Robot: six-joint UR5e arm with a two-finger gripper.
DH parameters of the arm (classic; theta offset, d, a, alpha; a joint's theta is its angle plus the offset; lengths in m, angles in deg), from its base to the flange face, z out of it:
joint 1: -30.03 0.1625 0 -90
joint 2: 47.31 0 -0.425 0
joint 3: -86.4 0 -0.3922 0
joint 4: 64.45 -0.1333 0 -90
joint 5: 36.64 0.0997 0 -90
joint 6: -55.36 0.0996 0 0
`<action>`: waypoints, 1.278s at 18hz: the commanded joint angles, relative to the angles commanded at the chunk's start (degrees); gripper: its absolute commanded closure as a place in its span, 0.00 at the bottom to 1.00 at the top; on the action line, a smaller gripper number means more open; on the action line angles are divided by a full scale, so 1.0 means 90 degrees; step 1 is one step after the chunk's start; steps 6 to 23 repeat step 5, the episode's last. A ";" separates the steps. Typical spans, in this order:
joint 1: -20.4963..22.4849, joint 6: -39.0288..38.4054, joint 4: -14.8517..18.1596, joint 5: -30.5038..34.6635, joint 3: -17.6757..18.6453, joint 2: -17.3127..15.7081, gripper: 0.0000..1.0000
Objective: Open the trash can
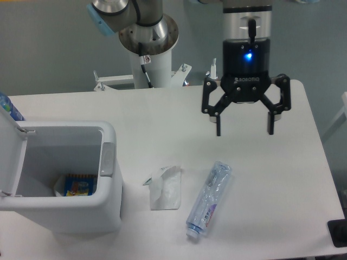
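Hanging in the air with nothing in it, the gripper, both fingers spread wide apart and pointing down, up above and to the right of the plastic bottle lying on the white table. Sitting far off to the left of that bottle at the table's left edge, the trash can, its lid standing up at the left side and its grey button tab showing on the right rim, a small colourful packet resting inside on the bottom. Lying between the bottle and the trash can, a crumpled clear wrapper, close to the bottle but not touching it.
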 joint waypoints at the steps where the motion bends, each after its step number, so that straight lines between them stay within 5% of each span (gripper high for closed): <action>1: 0.0029 0.0244 0.0029 0.0156 0.0010 0.0000 0.00; 23: 0.0117 0.0638 0.0088 0.0392 0.0117 -0.0029 0.00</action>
